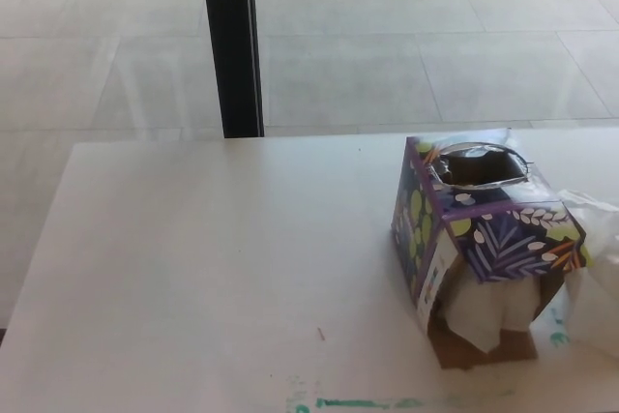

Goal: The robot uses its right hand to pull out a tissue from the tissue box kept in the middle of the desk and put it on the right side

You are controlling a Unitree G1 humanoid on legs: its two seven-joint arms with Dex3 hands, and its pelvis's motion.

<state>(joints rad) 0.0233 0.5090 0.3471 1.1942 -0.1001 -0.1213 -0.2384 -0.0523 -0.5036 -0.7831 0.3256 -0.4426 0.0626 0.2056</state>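
1 tissue box (484, 239) sits at 4 o'clock on the white desk (213, 268), 1 white tissue (488, 309) spilling from its torn near side. 1 more tissue (595, 278) lies just right of it at 3 o'clock. Pale tiled floor (387, 55) beyond, 1 black post (230, 41) at 12. Neither hand shows, so finger state cannot be told

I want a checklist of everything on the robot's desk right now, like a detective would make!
Surface: white desk, a small mark and green smudges near the front edge.
Job's things: purple leafy tissue box at the right, top opening dark; white tissue bulging out of its torn near side.
Clutter: crumpled white stuff at the right edge, unclear what.
Hands: nothing seen.
Cables: nothing seen.
Surroundings: tiled floor, black post behind the desk.
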